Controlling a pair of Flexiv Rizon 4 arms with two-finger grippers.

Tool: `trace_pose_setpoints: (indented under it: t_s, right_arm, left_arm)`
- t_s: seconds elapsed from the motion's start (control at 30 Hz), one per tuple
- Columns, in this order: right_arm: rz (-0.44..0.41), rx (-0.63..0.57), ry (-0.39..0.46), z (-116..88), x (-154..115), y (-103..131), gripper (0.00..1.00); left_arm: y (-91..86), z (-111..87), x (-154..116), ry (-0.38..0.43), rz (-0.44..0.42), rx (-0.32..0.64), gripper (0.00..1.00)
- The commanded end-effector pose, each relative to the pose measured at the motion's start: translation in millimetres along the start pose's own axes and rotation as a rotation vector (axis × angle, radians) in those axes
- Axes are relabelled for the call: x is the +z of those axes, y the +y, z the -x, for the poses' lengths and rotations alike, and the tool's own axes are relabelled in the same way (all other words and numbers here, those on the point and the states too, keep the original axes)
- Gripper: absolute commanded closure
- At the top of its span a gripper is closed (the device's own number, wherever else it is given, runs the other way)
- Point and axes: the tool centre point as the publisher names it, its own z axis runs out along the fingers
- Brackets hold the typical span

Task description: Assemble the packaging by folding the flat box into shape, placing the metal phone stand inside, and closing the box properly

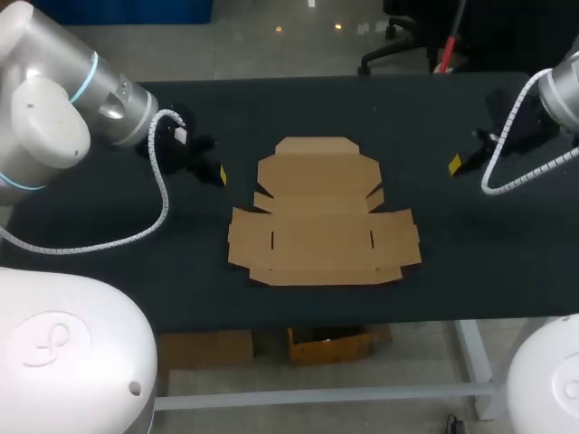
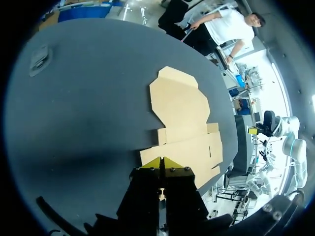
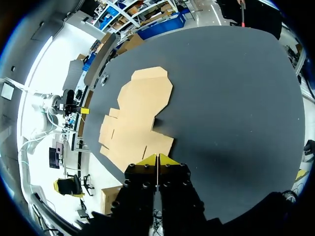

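Flat cardboard box (image 1: 321, 212) lies unfolded in the middle of the dark table (image 1: 452, 108), all panels and flaps down flat. The narrower lid panel with angled corners points to the table's far side, and the wide panel with two short slits is on the near side. Left gripper (image 1: 222, 174) sits off the box's left side near the upper flaps, apart from the cardboard and low over the table. In the left wrist view its fingers (image 2: 163, 161) are together, yellow tips meeting, with the box (image 2: 184, 123) ahead of them. Right gripper (image 1: 454, 164) is off the box's right side, further from the cardboard than the left one and not touching it. The right wrist view shows its fingers (image 3: 157, 158) together too, tips meeting, with the box (image 3: 140, 113) ahead and a bit to one side. Left arm (image 1: 54, 99) comes in from the left corner with a white coiled cable (image 1: 163, 203) looping down onto the table. Right arm (image 1: 561, 90) comes in from the right edge with a similar cable (image 1: 507, 176) hanging under it.
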Motion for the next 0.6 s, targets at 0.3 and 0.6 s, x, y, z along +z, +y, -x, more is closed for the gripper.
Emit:
trace_pose_setpoints:
  t_s: [0.3,0.6]
  right_arm:
    - [-0.120,0.137,0.031,-1.2,-2.4,5.2,1.00]
    - [-0.160,0.186,0.042,-1.0,-0.9,6.0,1.00]
  left_arm:
    - [-0.4,-7.6,-10.8,-0.088,-0.017,0.078,1.00]
    - [-3.9,-3.1,-7.2,-0.089,-0.001,0.081,1.00]
